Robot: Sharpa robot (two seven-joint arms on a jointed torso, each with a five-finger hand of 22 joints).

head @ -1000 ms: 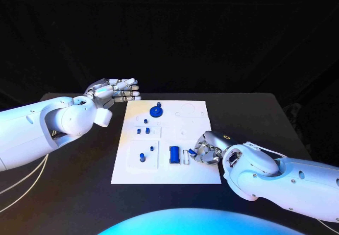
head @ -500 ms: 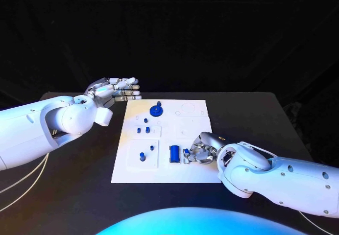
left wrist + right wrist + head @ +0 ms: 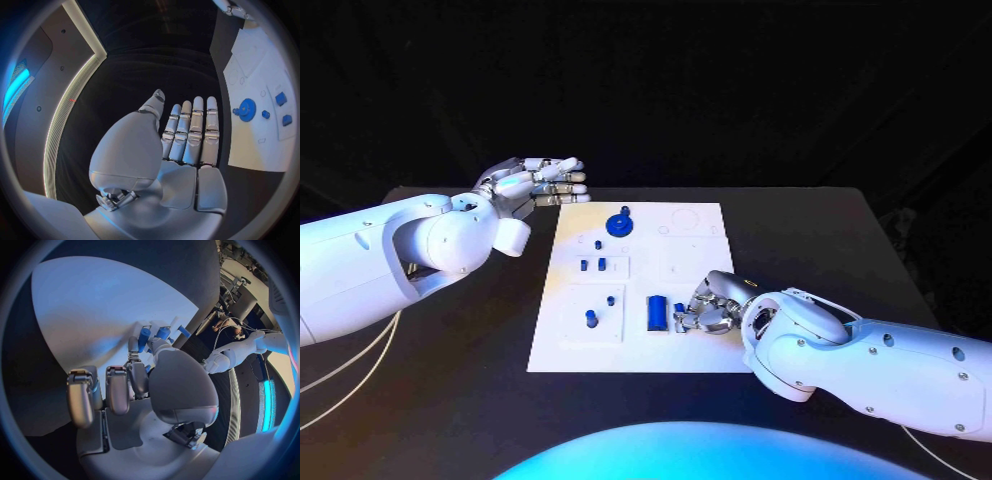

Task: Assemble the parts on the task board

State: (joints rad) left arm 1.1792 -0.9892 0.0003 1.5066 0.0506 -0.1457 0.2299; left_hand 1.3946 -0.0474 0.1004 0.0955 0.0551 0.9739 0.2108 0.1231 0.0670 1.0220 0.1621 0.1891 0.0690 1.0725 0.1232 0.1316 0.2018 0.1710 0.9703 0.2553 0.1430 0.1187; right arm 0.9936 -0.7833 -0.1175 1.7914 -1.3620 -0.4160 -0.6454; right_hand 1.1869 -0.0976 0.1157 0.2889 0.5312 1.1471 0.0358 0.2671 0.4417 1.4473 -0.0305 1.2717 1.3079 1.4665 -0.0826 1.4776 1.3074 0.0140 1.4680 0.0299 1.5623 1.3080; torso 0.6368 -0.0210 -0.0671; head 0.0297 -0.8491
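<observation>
The white task board (image 3: 692,352) lies in the middle of the table. My right hand (image 3: 710,311) hovers over its near right part, fingers curled down. Its thumb and a finger pinch a small blue part (image 3: 679,308) (image 3: 145,339) above the board (image 3: 94,305), just right of a blue block (image 3: 656,313). A blue gear (image 3: 619,226) (image 3: 247,107) sits at the board's far end, with several small blue pegs (image 3: 593,266) in white insets on its left half. My left hand (image 3: 534,184) (image 3: 187,135) hovers off the board's far left corner, fingers straight, holding nothing.
The black table (image 3: 444,350) extends to both sides of the board. My left forearm (image 3: 387,260) hangs over the table's left side. Thin white cables (image 3: 358,375) trail under it. My right forearm (image 3: 877,365) covers the near right corner.
My right hand has moved a little to the left across the board, bringing the small blue part closer to the blue block. The left hand has stayed in place.
</observation>
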